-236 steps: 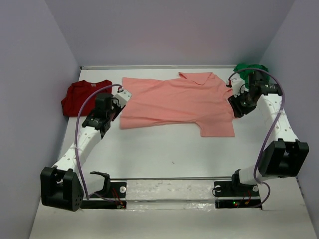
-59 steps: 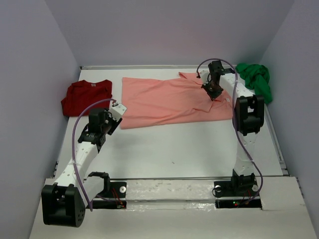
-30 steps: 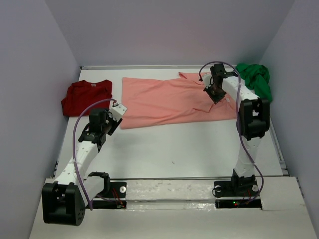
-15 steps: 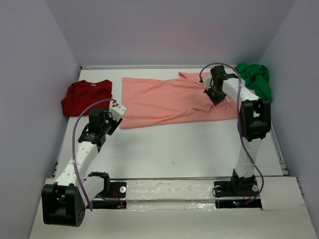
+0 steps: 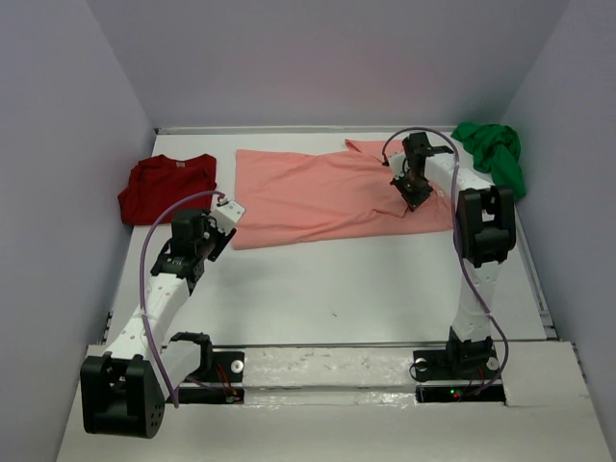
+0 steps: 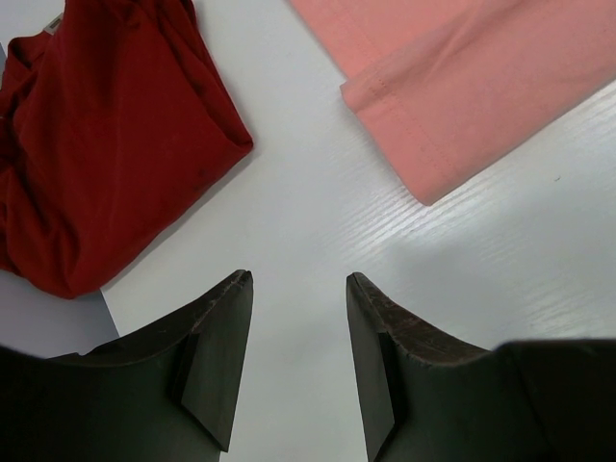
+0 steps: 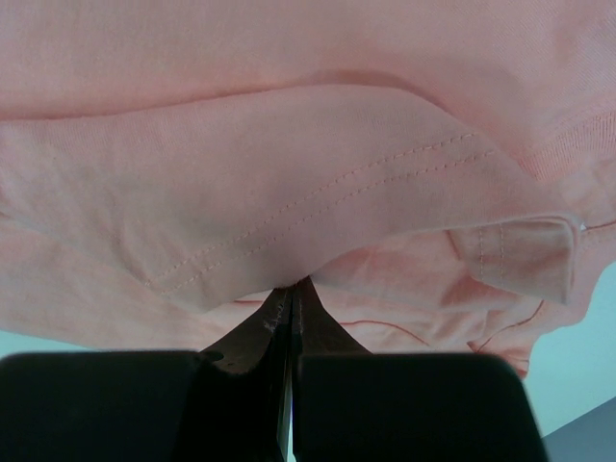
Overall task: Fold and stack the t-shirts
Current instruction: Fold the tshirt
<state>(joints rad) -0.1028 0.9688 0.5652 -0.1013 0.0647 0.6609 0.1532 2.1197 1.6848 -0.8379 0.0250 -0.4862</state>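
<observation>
— Progress on the pink shirt (image 5: 318,192)?
— Its near sleeve has just been folded inward. The right gripper (image 5: 416,190) is pinched shut on it, mid-table (image 5: 337,289) toward the back. The left gripper (image 6: 296,277) hangs half-open, empty. The red shirt (image 5: 166,188) and green shirt (image 5: 491,154) wait at the sides.

I'm counting three t-shirts on the one desk (image 5: 337,279): one salmon-pink t-shirt (image 5: 318,192), one dark red t-shirt (image 5: 164,188) left of it, one green t-shirt (image 5: 493,149) right of it. Two arms, so I've got two hands: left hand (image 6: 298,289), right hand (image 7: 292,289).
</observation>
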